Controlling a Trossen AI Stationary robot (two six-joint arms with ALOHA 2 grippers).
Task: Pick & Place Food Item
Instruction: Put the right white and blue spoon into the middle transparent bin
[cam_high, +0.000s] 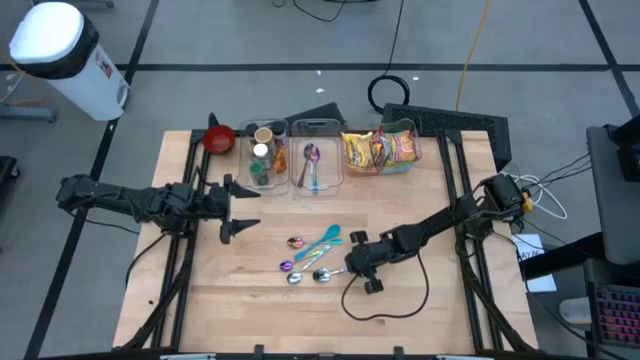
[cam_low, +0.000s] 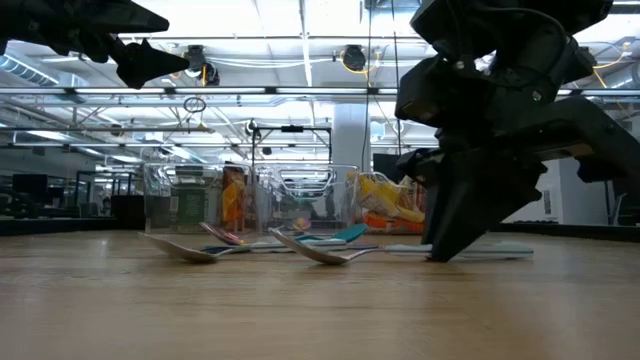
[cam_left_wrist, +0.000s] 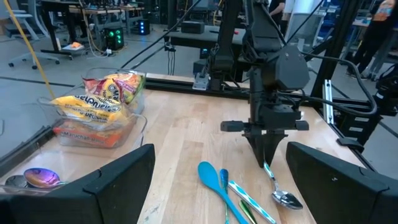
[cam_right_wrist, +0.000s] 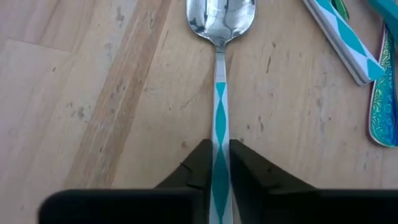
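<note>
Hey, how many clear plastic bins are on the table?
3, in a row along the table's far edge: one with cups, the middle one with two spoons, the third with snack packets. None looks hidden.

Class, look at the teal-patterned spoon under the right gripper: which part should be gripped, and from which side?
Grip the flat, narrow handle, coming straight down from above. The spoon lies flat on the table, so only the handle's thin edges suit a pinch; the right gripper already straddles it there, bowl pointing away.

Wooden table (cam_high: 200, 290) bearing spoons (cam_high: 310, 262), bins (cam_high: 318, 150)
</note>
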